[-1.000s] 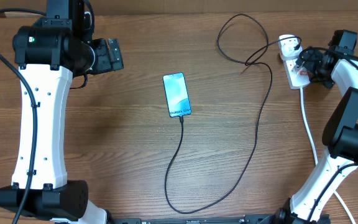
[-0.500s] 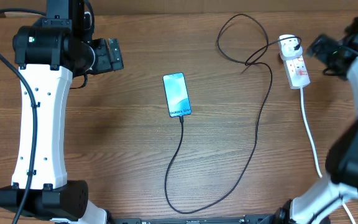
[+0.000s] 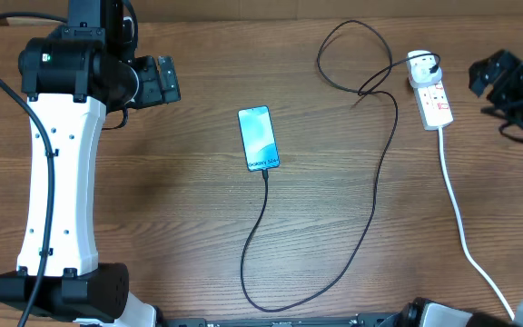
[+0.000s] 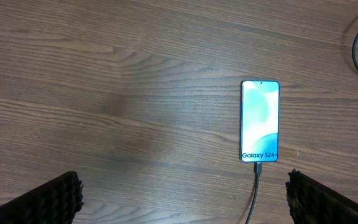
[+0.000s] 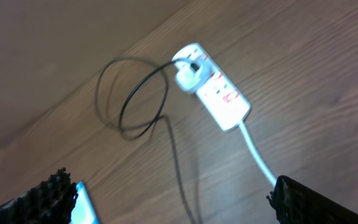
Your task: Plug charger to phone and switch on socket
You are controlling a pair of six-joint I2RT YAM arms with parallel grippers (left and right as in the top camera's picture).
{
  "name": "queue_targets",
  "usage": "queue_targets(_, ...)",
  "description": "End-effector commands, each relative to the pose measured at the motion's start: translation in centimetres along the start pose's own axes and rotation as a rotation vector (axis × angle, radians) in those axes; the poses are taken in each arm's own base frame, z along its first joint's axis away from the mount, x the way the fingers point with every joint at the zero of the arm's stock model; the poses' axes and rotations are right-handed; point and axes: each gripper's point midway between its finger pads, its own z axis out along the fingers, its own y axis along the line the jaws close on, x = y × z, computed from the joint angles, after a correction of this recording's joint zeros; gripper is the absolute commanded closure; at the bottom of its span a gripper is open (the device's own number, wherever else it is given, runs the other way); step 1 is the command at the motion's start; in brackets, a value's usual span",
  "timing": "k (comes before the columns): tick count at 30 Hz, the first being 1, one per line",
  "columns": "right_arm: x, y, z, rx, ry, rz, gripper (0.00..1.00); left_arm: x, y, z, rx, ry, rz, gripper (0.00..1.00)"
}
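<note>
The phone lies flat mid-table, its cyan screen lit, and also shows in the left wrist view. The black charger cable is plugged into the phone's near end, loops across the table and ends at a plug in the white socket strip. The strip also shows in the right wrist view. My left gripper is open and empty, far left of the phone. My right gripper is open and empty, raised to the right of the strip.
The strip's thick white cord runs toward the front right edge. The charger cable makes a loop at the back of the wooden table.
My right gripper has drawn back from the socket strip, moving right and up. The strip, cable and phone have stayed put. The left arm has not moved.
</note>
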Motion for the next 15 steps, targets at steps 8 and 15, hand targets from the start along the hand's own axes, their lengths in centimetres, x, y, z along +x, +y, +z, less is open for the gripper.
queue_targets(8, 5.2, 0.7, -7.0, -0.043, 0.021, -0.009, 0.0, 0.1, -0.2, 0.3, 0.005, 0.011, -0.005, 0.01)
queue_targets(15, 9.2, 0.0, -9.5, -0.051, -0.004, -0.015, 0.0, 0.1, -0.2, 0.3, 0.005, 0.011, -0.005, 0.0)
